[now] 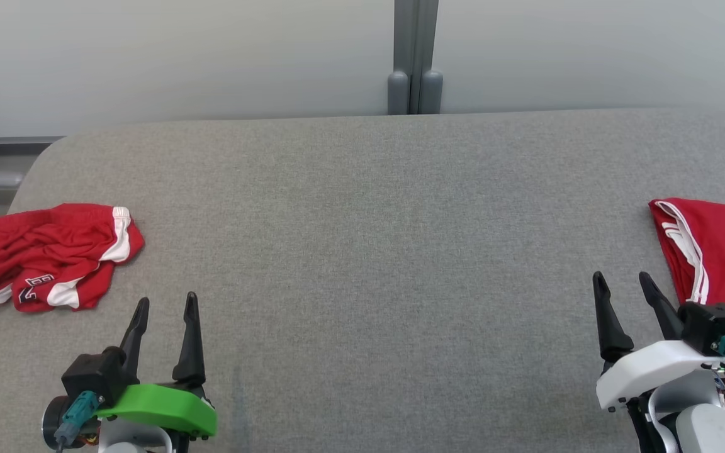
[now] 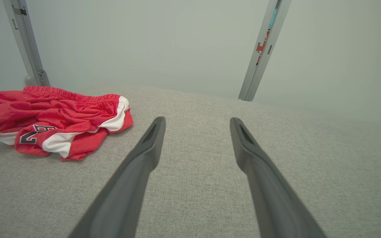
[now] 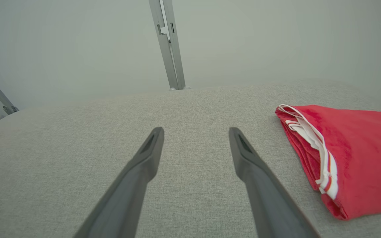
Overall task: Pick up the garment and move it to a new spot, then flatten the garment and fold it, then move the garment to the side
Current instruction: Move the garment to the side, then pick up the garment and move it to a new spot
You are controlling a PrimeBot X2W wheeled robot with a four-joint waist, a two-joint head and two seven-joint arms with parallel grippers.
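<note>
A crumpled red garment (image 1: pixel 48 251) with white panels and a black number lies at the table's left edge. In the left wrist view this garment (image 2: pixel 55 119) sits up and to the left of my fingers, apart from them. My left gripper (image 1: pixel 167 297) (image 2: pixel 197 119) is open and empty, just right of the garment and nearer the front. A neatly folded red garment (image 1: pixel 724 251) (image 3: pixel 352 152) with white stripes lies at the right edge. My right gripper (image 1: pixel 621 275) (image 3: pixel 195 129) stands open and empty just left of it.
The grey fabric table (image 1: pixel 362 220) stretches wide between the two garments. A pale wall with a grey post (image 1: pixel 415 75) rises behind its far edge. The table's rounded back-left corner (image 1: pixel 54 148) drops off to a grey rail.
</note>
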